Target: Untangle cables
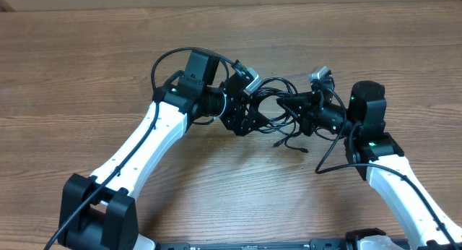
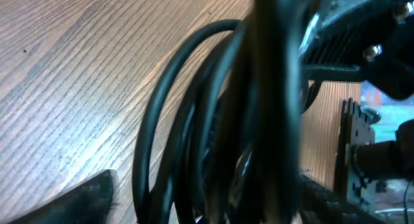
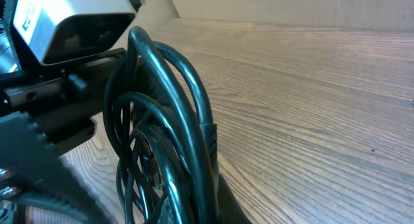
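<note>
- The tabletop (image 1: 108, 55) is bare wood grain, and both arms meet over its middle. That is where you find the cables (image 1: 278, 87): a knot of thin black loops strung between the two pincers.
- From overhead, the arm bodies and wrist housings cover much of the knot. You cannot trace any one cord through it or count how many there are.
- In the left wrist view the cords sit so close to the lens that they blur into dark vertical bands, and the far side is lost behind them.
- Left pincer (image 1: 249, 113): you see both fingers, low on either side of the bundle, the left one standing off from it with bare wood between. The jaws look spread and not clamped on anything.
- Right pincer (image 1: 289, 104): its fingertips are hidden under the loops in its own wrist view. It is closed tight, and the bundle rises upright from where it grips, so it has hold of the cables.
- The cords look glossy and round, curving in overlapping arcs.
- Two loose ends with small plugs (image 1: 278, 143) hang in the air just below the knot.
</note>
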`<control>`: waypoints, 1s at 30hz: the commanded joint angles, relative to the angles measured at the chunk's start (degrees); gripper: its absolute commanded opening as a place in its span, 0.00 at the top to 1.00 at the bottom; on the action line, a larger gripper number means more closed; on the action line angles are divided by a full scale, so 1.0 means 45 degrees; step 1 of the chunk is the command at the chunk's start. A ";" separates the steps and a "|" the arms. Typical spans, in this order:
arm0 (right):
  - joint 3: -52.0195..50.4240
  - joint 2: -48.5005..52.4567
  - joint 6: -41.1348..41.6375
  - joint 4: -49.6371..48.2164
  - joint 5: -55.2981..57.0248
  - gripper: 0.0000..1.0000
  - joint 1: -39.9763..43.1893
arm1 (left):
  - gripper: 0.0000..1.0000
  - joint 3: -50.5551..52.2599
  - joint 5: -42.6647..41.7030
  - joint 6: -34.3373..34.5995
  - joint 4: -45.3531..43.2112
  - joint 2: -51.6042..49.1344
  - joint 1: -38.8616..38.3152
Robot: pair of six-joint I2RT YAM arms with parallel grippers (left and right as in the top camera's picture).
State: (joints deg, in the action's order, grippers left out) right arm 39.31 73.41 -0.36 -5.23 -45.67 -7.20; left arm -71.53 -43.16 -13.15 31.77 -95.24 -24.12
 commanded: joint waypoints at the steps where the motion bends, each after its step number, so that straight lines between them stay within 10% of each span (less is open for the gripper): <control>1: 0.0185 -0.0141 0.0267 -0.0097 0.0083 0.96 0.0044 | 0.36 0.0029 0.0034 0.0112 0.0029 0.0189 0.0058; 5: 0.0185 -0.0141 0.0267 0.0029 0.0889 0.96 0.0044 | 0.62 0.0029 0.0034 0.0112 0.0034 0.0189 0.0058; 21: 0.0185 -0.0141 -0.0015 0.0544 0.2035 0.96 0.0044 | 0.62 0.0029 0.0044 0.0112 0.0024 0.0189 0.0058; 25: 0.0185 -0.0141 -0.0019 0.0539 0.1889 0.96 0.0039 | 0.77 0.0029 0.0039 0.0117 -0.0068 0.0189 0.0058; 30: 0.0185 -0.0141 -0.0019 0.0539 0.1695 0.96 0.0039 | 0.59 0.0029 0.0024 0.0121 -0.0209 0.0189 0.0053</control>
State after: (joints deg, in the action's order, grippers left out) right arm 39.31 73.41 -0.03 -2.37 -38.30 -7.20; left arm -71.53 -41.63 -12.05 31.22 -95.24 -23.90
